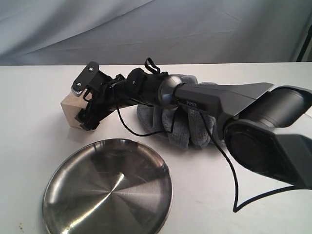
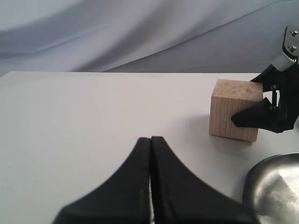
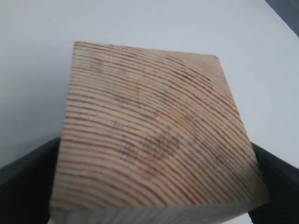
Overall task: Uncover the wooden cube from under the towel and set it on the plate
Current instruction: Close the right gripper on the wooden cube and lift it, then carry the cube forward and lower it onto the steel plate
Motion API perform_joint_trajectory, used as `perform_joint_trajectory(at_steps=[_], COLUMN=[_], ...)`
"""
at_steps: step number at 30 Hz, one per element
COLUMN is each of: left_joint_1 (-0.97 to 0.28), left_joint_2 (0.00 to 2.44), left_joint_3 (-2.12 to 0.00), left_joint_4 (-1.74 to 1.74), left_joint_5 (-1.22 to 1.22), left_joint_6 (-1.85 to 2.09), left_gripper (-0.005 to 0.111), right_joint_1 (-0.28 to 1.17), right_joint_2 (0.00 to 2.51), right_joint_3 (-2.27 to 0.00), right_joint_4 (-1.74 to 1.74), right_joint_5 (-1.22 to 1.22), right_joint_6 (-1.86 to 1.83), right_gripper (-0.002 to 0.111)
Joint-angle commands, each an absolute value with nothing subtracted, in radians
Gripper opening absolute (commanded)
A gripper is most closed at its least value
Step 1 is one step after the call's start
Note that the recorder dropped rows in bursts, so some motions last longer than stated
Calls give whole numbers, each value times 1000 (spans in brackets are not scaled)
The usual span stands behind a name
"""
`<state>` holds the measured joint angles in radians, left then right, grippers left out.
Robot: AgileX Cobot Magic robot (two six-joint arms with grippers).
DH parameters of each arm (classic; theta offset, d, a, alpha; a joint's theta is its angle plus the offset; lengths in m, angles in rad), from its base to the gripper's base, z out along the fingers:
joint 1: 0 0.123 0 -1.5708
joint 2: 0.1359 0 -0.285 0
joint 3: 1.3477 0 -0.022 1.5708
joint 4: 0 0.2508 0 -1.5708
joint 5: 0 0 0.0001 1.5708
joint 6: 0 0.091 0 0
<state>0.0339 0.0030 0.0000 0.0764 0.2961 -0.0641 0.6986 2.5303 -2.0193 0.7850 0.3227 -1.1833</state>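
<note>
You have a white table (image 1: 29, 161) in front of you. The black right arm (image 1: 229, 105) reaches across it from the right side of the exterior view towards the left. Nearest the camera lies the round, shiny stainless-steel plate (image 1: 107, 190), with nothing on it. Behind the plate, partly under the arm, the fluffy grey-blue fleece towel (image 1: 187, 129) sits bunched in thick folds. To its left the pale wooden cube with dark grain lines (image 1: 70, 108) stands on the table, near the plate's far rim but apart from it and clear of the towel. Your right gripper (image 1: 84, 103) is closed around this cube; the right wrist view shows a black finger (image 3: 23, 186) pressed against each of two opposite sides. Your left gripper (image 2: 150, 142) hangs above bare table, well apart from the cube, its two fingers pressed together on nothing.
</note>
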Motion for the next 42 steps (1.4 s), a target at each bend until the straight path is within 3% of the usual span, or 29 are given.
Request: perform_joint_trajectory(at_steps=[1,26,42], left_joint_1=[29,29,29], left_joint_2=[0,0,0], left_joint_3=[0,0,0], left_joint_4=[71,71,71], left_joint_5=[285,285,285], left_joint_6=[-68,-68,-68], left_gripper=[1,1,1], right_joint_1=[692,639,639], right_joint_2=[2470,2393,2220], right_joint_3=[-2021,-2021,-2021], right_joint_4=[812,828,713], right_joint_5=[296,456,921], right_joint_6=[-1177,-1148,-1148], right_gripper=[0,0,0])
